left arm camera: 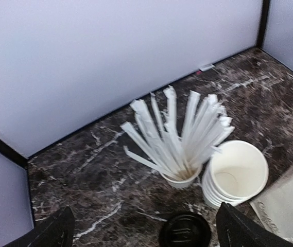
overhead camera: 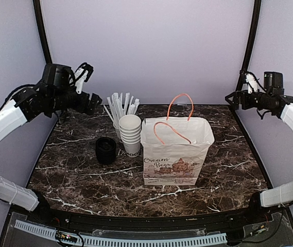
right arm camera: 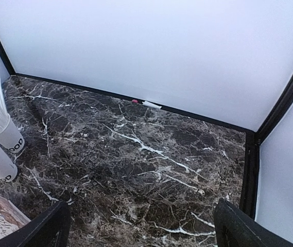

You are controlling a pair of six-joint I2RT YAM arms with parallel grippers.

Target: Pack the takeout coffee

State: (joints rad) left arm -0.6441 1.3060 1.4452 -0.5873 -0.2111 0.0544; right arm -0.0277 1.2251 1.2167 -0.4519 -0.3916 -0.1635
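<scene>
No white cup with a black lid shows in any view; the takeout coffee is hidden or out of view. The paper bag (overhead camera: 176, 154) with orange handles stands open at the table's middle, and I cannot see down to its bottom. My left gripper (overhead camera: 88, 103) is open and empty, held high over the back left, above the cup of straws (left arm camera: 179, 139); its black fingers (left arm camera: 58, 231) frame the left wrist view. My right gripper (overhead camera: 234, 98) is open and empty, held high over the back right corner, with only bare marble between its fingers (right arm camera: 241, 229).
A stack of lidless white cups (overhead camera: 131, 134) stands left of the bag, and shows in the left wrist view (left arm camera: 237, 172). A cup of white straws (overhead camera: 119, 110) stands behind it. A black stack of lids (overhead camera: 105, 150) stands further left. White walls enclose three sides.
</scene>
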